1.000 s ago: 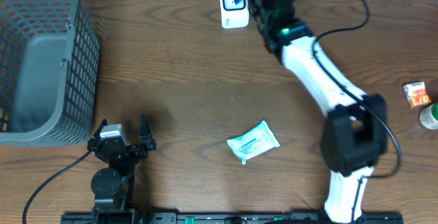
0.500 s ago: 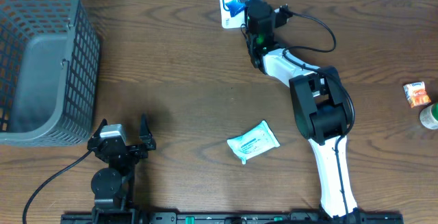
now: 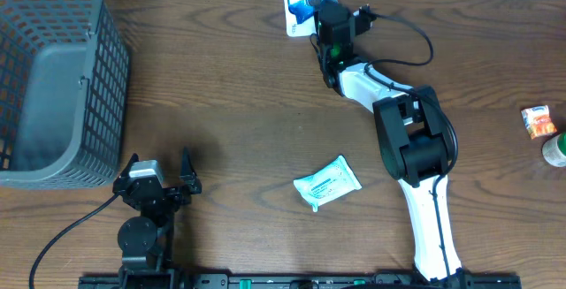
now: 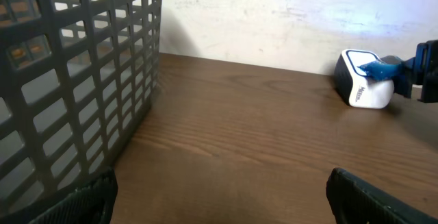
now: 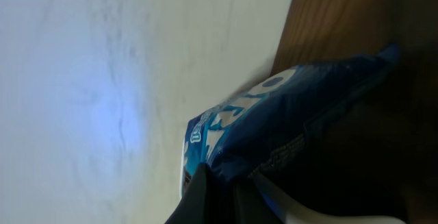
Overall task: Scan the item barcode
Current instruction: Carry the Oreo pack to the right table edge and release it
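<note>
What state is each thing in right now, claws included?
scanner: standing upright.
blue packet: lifted, held at the scanner's face.
right claw: shut on the blue packet.
left claw: open, empty.
wipes pack: lying flat, untouched.
basket: upright, nothing visible inside.
orange carton: lying down, untouched.

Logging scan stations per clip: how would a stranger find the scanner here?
Follow the brown wooden table to the middle of its far edge. The white rounded plastic scanner stands upright there, unlike the flat pale teal pouch nearer the front.
</note>
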{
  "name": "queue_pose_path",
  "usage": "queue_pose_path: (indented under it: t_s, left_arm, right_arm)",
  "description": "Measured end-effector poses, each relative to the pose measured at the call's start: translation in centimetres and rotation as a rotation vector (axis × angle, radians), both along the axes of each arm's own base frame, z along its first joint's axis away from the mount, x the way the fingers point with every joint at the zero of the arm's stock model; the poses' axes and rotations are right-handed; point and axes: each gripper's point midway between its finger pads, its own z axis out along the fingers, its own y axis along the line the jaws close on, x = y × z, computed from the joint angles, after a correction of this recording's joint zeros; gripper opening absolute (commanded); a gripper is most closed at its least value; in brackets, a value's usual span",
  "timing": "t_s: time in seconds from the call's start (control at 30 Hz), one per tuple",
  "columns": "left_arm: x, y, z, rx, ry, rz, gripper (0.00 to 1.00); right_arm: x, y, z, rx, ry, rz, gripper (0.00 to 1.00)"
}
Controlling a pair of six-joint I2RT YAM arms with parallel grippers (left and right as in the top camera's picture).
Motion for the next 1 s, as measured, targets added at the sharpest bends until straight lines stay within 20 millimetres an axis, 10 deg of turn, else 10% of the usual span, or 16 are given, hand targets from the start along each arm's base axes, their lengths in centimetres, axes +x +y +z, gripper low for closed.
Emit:
queue_pose_path:
  t_s: [0.2,0.53,0.83,1.0]
  left_arm:
    - [0.0,0.0,0.0,0.0,-0.001,0.0,0.98]
    - [0.0,0.0,0.0,0.0,0.001,0.0,0.98]
    - [0.0,0.0,0.0,0.0,0.001,0.0,0.98]
    - [0.0,0.0,0.0,0.0,0.001,0.0,0.98]
  right_arm:
    - [-2.7,-0.6,2.0,-0.136,0.2,0.129,0.01]
    - [-19.1,-11.9,14.5,-0.181,0.614,0.056,0.02]
    - [-33.8,-18.9,11.9,-0.114,1.158,-0.152,0.02]
    - [-36.1,-24.0,11.1,0.012,1.274,-0.342,0.02]
